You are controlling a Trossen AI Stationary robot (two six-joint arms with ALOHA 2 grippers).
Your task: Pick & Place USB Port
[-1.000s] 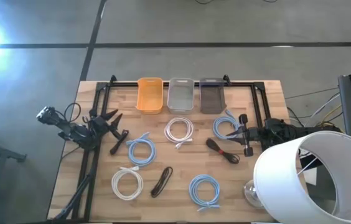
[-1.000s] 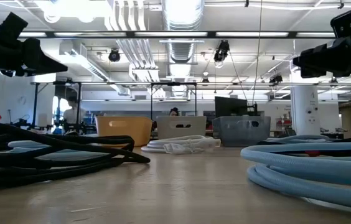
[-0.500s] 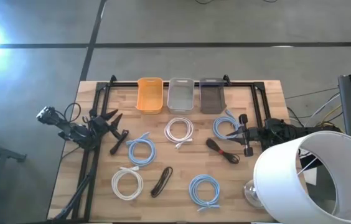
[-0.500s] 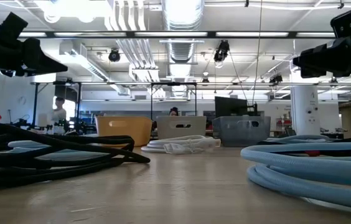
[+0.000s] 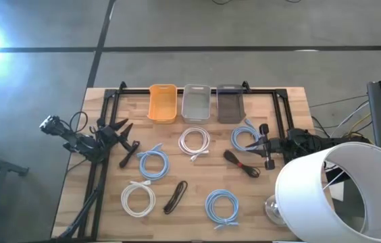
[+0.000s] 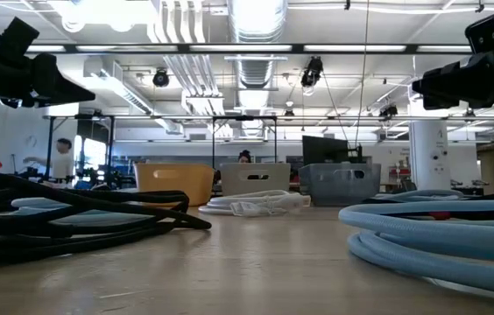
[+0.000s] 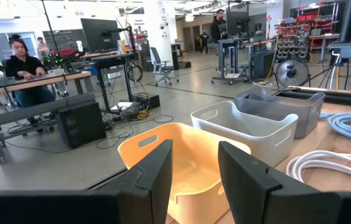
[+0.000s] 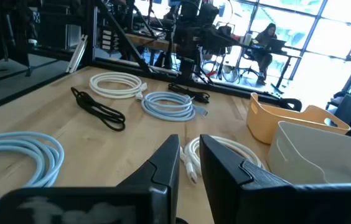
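Several coiled cables lie flat on the wooden table: blue coils (image 5: 153,162), (image 5: 246,137), (image 5: 222,205), white coils (image 5: 194,142), (image 5: 138,198), and black bundled cables (image 5: 241,163), (image 5: 175,196). Three bins stand along the far edge: orange (image 5: 162,102), white (image 5: 197,102), dark grey (image 5: 230,102). My left gripper (image 5: 128,137) is open and empty above the table's left side, facing the orange bin (image 7: 182,168). My right gripper (image 5: 253,144) hangs at the right side, by the far-right blue coil, its fingers (image 8: 163,168) a narrow gap apart and empty.
A black metal frame (image 5: 109,101) runs along the far edge and both sides of the table. A large white lampshade (image 5: 332,196) covers the near right corner in the high view. Bare wood shows between the coils. People sit and walk in the room beyond.
Both arms and all cables have kept still. Far behind the table in the low view, a person has walked toward the left.
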